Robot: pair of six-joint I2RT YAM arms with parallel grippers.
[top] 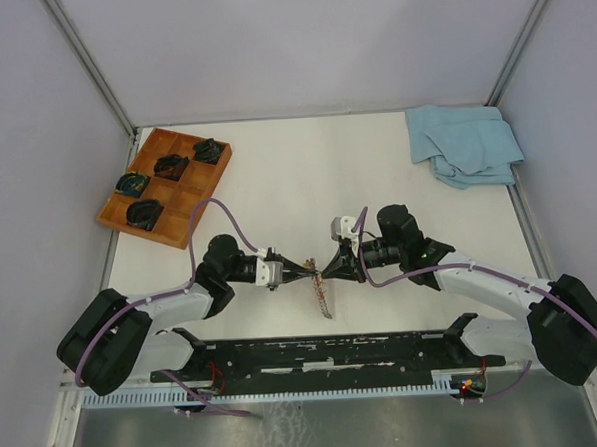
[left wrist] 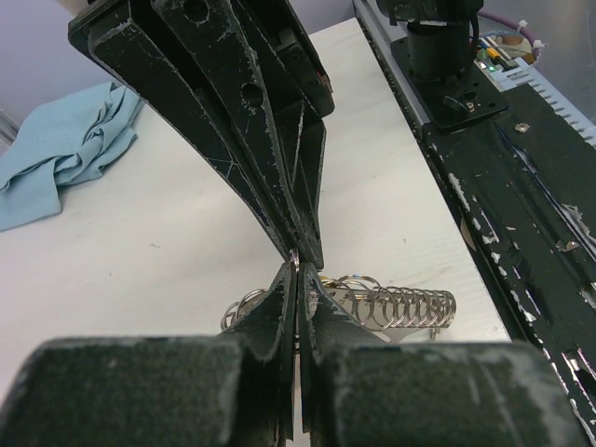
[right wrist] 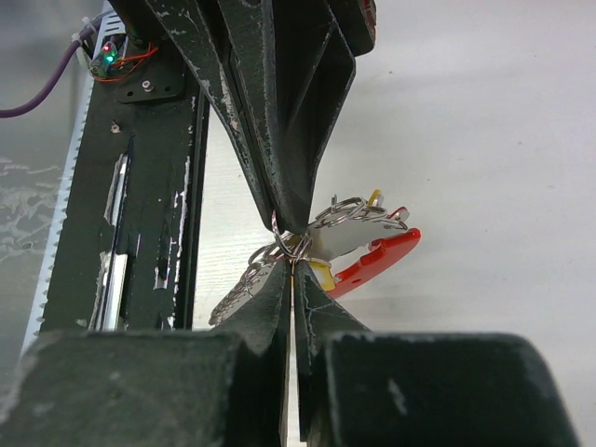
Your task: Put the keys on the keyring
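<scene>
Above the table's near middle my two grippers meet tip to tip. The left gripper (top: 311,270) (left wrist: 296,267) is shut, with a thin metal ring of the keyring (left wrist: 295,258) pinched at its tips. The right gripper (top: 326,271) (right wrist: 292,264) is shut on the same cluster of rings (right wrist: 296,244). Beside the rings hang a silver key (right wrist: 346,240), a yellow piece (right wrist: 322,270) and a red piece (right wrist: 380,258). A chain of linked rings (left wrist: 405,305) (top: 324,298) sticks out from the cluster toward the near edge of the table. Which part the right fingers pinch is hidden by the fingertips.
A wooden tray (top: 182,205) with black coiled items stands at the back left. A blue cloth (top: 465,143) (left wrist: 65,149) lies at the back right. The black base rail (top: 325,350) (left wrist: 521,186) runs along the near edge, nearer than the grippers.
</scene>
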